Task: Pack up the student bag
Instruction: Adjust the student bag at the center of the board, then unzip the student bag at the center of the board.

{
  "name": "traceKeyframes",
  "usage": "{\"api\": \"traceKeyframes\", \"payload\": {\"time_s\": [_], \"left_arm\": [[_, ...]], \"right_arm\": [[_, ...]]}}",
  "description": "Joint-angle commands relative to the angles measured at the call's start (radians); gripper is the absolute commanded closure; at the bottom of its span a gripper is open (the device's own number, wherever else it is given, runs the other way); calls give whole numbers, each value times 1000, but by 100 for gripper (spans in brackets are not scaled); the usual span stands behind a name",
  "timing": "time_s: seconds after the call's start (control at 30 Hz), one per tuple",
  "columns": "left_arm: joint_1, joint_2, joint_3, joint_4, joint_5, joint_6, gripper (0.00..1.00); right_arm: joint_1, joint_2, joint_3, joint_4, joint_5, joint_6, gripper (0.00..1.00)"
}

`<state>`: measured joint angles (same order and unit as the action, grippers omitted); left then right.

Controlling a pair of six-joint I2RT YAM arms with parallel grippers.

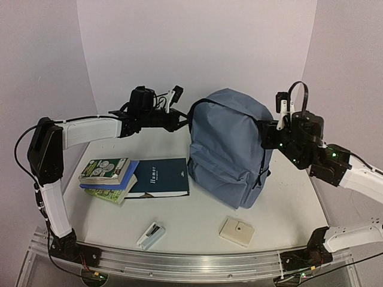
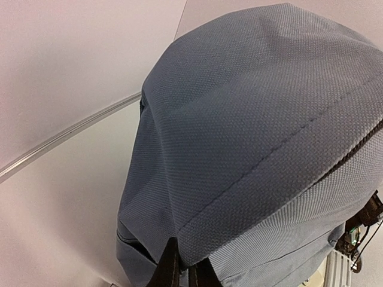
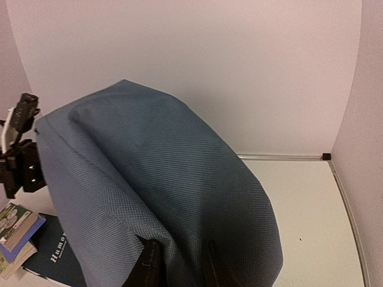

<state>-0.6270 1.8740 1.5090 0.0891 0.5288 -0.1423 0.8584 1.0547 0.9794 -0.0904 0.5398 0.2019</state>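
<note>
The student bag (image 1: 229, 143), a large slate-blue backpack, stands upright at the middle of the table, held from both sides. My left gripper (image 1: 184, 121) is shut on the bag's upper left edge; in the left wrist view its dark fingers (image 2: 169, 267) pinch a fold of the bag's fabric (image 2: 257, 119). My right gripper (image 1: 267, 133) is shut on the bag's upper right side; in the right wrist view its fingers (image 3: 149, 266) clamp the blue fabric (image 3: 161, 173). The bag looks closed from above.
A stack of books (image 1: 108, 177) and a dark blue book (image 1: 160, 177) lie left of the bag. A small white-green box (image 1: 151, 235) and a beige wallet lie near the front edge. White walls stand behind.
</note>
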Motion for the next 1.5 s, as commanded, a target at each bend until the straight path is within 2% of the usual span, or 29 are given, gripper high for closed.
{"api": "traceKeyframes", "payload": {"time_s": [0.0,0.07,0.23,0.47,0.53,0.73,0.83,0.9,1.1,1.27,1.47], "left_arm": [[0,-126,-61,55,23,-44,100],[-7,-160,-93,57,28,-56,100],[-34,-235,-152,40,36,-81,100],[-37,-231,-156,31,36,-146,100],[-37,-219,-146,25,9,-161,100],[-37,-213,-126,-45,-195,-162,100],[-37,-201,-97,-82,-219,-151,100],[-37,-188,-76,-117,-232,-149,100],[-37,-185,-69,-131,-237,-135,100],[-37,-196,-90,-111,-206,-116,100],[-37,-201,-96,-128,-193,-111,100]], "right_arm": [[-14,81,58,28,211,33,80],[-59,113,81,44,197,28,80],[-244,191,141,81,14,30,80],[-319,311,267,116,-74,-24,78],[-320,300,276,102,-107,-12,74],[-319,153,198,-7,-267,78,45],[-320,43,130,-67,-334,147,36],[-319,-20,75,-103,-370,189,33],[-321,-135,-107,-143,-464,322,36],[-377,-110,-213,-131,-528,353,46],[-437,-61,-249,-84,-568,331,55]]}}
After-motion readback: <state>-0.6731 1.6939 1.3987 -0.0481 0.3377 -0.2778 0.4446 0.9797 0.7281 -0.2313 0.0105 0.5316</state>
